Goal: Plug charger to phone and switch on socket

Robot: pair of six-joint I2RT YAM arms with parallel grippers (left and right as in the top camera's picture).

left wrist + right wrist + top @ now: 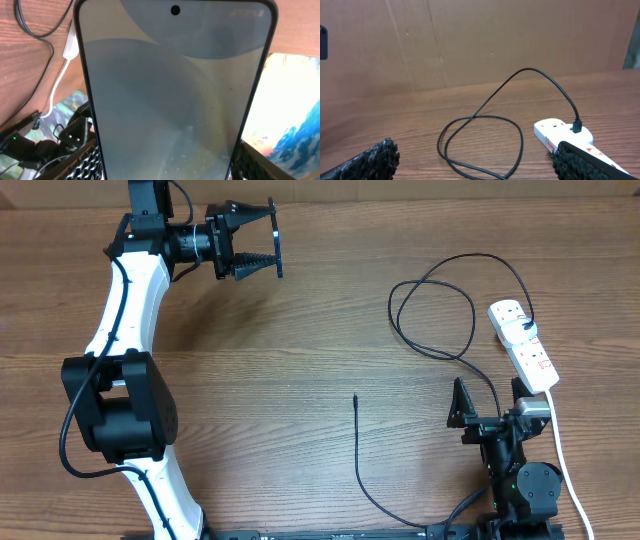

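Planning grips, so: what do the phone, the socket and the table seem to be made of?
The phone: front looks like smooth glossy glass, with soft reflections; dark rim, perhaps metal. The socket: white moulded plastic, slightly shiny, apparently. The table: matte brown wood grain, possibly laminate.

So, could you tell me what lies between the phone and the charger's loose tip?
Only bare table separates the phone from the charger's loose tip, seen in the overhead view.

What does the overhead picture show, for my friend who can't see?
The left gripper holds a phone edge-on, top left. A black cable loops from a white socket at right; its free tip lies mid-table. The right gripper is open.
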